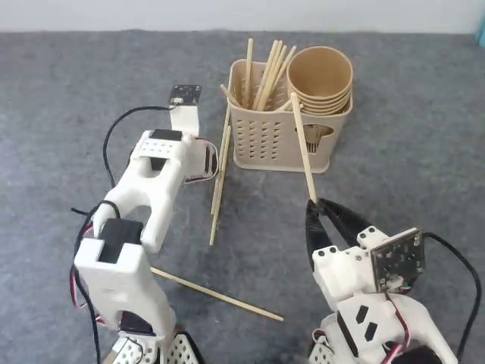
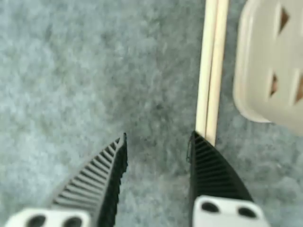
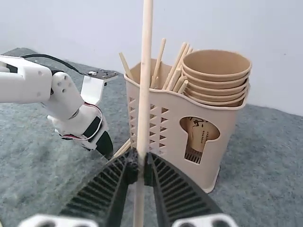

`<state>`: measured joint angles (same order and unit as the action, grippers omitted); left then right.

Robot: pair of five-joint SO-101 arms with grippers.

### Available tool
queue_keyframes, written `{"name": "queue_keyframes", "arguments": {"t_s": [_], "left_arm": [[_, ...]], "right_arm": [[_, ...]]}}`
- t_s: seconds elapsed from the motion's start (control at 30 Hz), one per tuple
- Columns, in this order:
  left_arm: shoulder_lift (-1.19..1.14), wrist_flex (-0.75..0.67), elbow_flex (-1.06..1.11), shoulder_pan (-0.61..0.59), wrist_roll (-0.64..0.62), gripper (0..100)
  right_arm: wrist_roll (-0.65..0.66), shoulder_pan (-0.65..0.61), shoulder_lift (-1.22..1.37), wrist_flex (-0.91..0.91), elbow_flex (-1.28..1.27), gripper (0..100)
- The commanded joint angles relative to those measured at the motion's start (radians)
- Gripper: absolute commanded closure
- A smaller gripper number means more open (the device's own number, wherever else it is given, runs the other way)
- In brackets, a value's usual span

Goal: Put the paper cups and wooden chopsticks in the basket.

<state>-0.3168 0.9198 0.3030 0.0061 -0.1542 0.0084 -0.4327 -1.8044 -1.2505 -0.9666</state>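
Observation:
A beige slotted basket (image 1: pixel 277 135) stands at the back of the table. It holds several chopsticks and a stack of paper cups (image 1: pixel 321 76). My right gripper (image 1: pixel 313 206) is in front of the basket, shut on a wooden chopstick (image 1: pixel 302 140) that slants up against the basket's front; the stick (image 3: pixel 145 71) rises straight out of the jaws (image 3: pixel 141 161). My left gripper (image 2: pixel 158 139) is open just above the carpet, one finger (image 2: pixel 204 158) over the middle of a pair of chopsticks (image 2: pixel 211 71) lying beside the basket's corner (image 2: pixel 267 61). That pair (image 1: pixel 220 178) lies left of the basket.
One more loose chopstick (image 1: pixel 217 295) lies across the grey carpet near the front, between the two arm bases. The left arm's white body (image 1: pixel 148 189) stretches from the front left toward the basket, with black cables (image 1: pixel 114 133) looping beside it.

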Motion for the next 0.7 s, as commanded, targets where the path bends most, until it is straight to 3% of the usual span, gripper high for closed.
{"name": "queue_keyframes", "arguments": {"t_s": [0.0, 0.67], "left_arm": [[0.005, -0.018, -0.054, 0.029, 0.031, 80], [0.098, -0.054, -0.048, 0.041, 0.029, 80]], "right_arm": [[0.012, 0.005, 0.001, 0.007, 0.003, 99.1], [0.012, 0.005, 0.001, 0.004, 0.003, 99.1]]}}
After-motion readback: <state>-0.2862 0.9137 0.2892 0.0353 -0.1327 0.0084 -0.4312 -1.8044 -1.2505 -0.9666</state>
